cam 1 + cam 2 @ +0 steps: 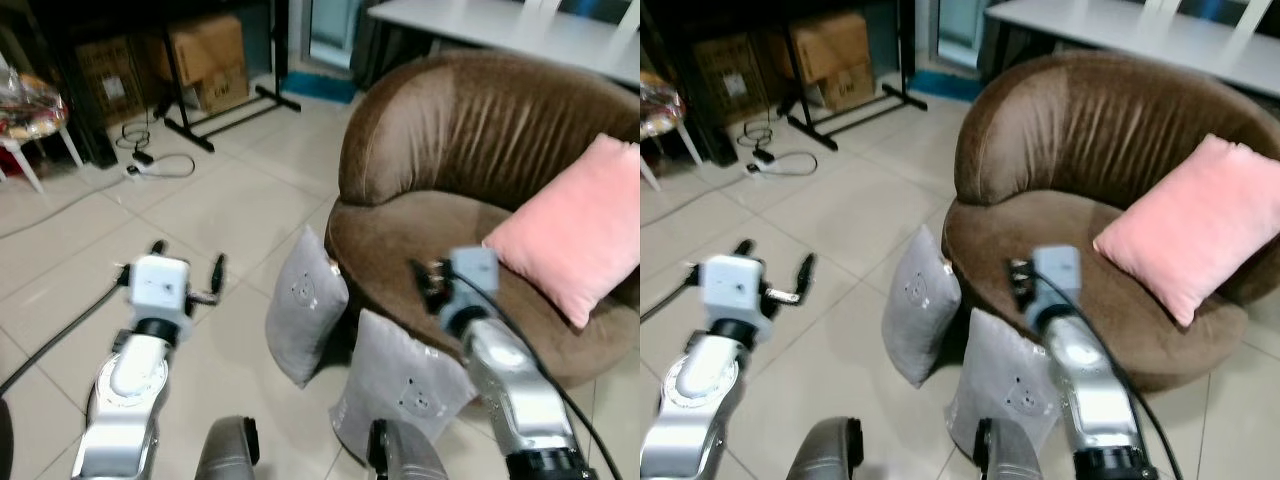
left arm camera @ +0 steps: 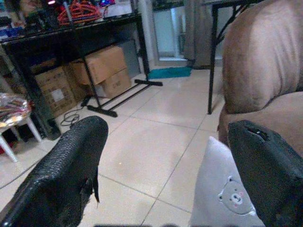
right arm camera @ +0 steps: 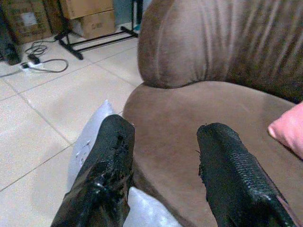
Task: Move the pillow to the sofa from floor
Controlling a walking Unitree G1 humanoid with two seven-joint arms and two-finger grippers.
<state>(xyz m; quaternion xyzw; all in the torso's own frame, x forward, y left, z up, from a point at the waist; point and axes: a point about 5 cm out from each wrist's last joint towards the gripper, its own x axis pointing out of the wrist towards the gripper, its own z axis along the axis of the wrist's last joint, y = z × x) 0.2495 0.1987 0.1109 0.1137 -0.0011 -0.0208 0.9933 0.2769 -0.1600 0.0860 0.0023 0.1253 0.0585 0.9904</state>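
Note:
Two grey pillows with a bear print stand on the tiled floor against the front of the round brown sofa: one upright pillow on the left, the other nearer to me. A pink pillow leans on the sofa seat. My right gripper hovers open over the seat's front edge, above the nearer grey pillow, holding nothing. My left gripper is open over bare floor, left of the upright grey pillow. The right wrist view shows its fingers spread before the sofa seat.
Cardboard boxes sit under a dark rack at the back left. A cable with a power strip lies on the tiles. A white table stands behind the sofa. A white chair is far left.

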